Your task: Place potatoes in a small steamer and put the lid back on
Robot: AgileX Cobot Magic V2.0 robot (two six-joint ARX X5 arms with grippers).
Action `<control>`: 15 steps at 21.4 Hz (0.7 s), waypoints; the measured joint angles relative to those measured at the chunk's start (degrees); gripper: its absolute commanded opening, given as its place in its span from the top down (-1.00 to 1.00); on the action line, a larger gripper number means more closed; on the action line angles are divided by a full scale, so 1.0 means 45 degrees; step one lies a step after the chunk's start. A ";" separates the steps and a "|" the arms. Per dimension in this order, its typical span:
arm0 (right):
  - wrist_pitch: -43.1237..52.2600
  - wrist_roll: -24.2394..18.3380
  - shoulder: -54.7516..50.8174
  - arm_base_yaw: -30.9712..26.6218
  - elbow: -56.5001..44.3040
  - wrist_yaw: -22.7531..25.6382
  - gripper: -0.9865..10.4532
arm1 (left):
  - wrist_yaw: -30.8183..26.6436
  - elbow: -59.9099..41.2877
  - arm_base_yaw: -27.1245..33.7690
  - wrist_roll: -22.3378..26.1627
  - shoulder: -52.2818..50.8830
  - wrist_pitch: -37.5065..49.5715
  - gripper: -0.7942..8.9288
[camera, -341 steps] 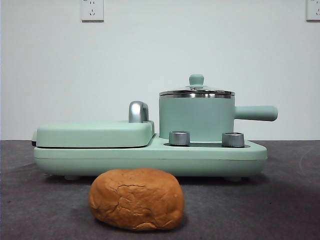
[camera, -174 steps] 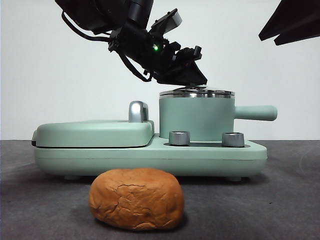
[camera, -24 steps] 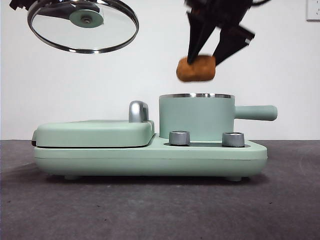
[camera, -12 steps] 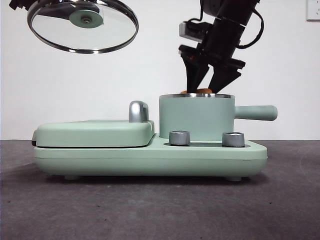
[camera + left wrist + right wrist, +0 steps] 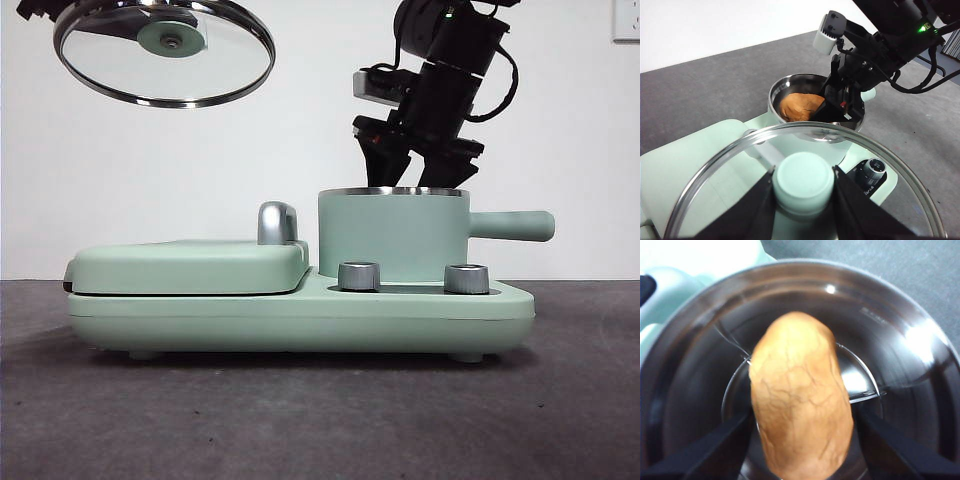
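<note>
The mint-green small steamer (image 5: 392, 235) stands uncovered on its base. My right gripper (image 5: 412, 175) reaches down into it from above, jaws below the steel rim. In the right wrist view the orange-brown cracked potatoes (image 5: 797, 385) sit between those jaws (image 5: 800, 440), inside the steel bowl (image 5: 900, 365). The steamer wall hides them in the front view. High at the left, my left gripper (image 5: 803, 175) is shut on the knob of the clear-glass lid (image 5: 165, 55). Under the lid (image 5: 710, 200), the left wrist view shows the potatoes (image 5: 797, 106) in the steamer (image 5: 790, 82) with the right gripper (image 5: 840, 107).
The steamer's straight handle (image 5: 512, 225) points right. A flat mint-green griddle cover (image 5: 190, 265) with a chrome handle (image 5: 277, 222) lies left of the steamer on the same base (image 5: 300, 315). Two steel dials (image 5: 359, 276) (image 5: 466, 278) face front. Dark grey table in front.
My right gripper has come down from above the steamer, carrying the potatoes below the rim and out of the front view. The lid has stayed up at the left.
</note>
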 measured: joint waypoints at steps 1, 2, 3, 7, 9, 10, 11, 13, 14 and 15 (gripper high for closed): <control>0.0024 0.0000 0.0000 0.0000 0.0000 -0.0019 0.24 | 0.0000 0.0000 0.0000 0.0000 0.0000 0.0000 0.82; 0.0019 0.0000 0.0000 0.0000 0.0024 -0.0029 0.24 | 0.0000 0.0000 0.0000 0.0005 0.0000 0.0000 0.82; 0.0015 0.0000 0.0000 0.0000 0.0044 -0.0029 0.24 | 0.0000 0.0000 0.0000 0.0005 0.0000 0.0000 0.82; -0.0092 0.0209 -0.1001 0.0000 0.0121 -0.0024 0.24 | 0.0000 0.0000 0.0000 0.0005 0.0000 0.0000 0.82; -0.0078 0.0355 -0.2152 0.0000 0.0214 0.0102 0.26 | 0.0000 0.0000 0.0000 0.0010 0.0000 -0.0005 0.82; -0.0068 0.0389 -0.2540 0.0000 0.0199 0.0194 0.26 | 0.0000 0.0000 0.0000 0.0010 0.0000 0.0000 0.82; 0.0189 0.0398 -0.2973 0.0000 -0.0073 0.0204 0.26 | 0.0000 0.0000 0.0000 0.0010 0.0000 -0.0005 0.82; 0.0690 0.0432 -0.4027 0.0005 -0.1282 0.0214 0.26 | 0.0000 0.0000 0.0000 0.0015 0.0000 -0.0005 0.82; 0.0976 0.0432 -0.4537 0.0005 -0.1962 0.0214 0.26 | 0.0000 0.0000 0.0000 0.0019 0.0000 0.0000 0.82; 0.1462 0.0437 -0.5265 0.0005 -0.2929 0.0223 0.26 | 0.0000 0.0000 0.0000 0.0039 0.0000 -0.0005 0.82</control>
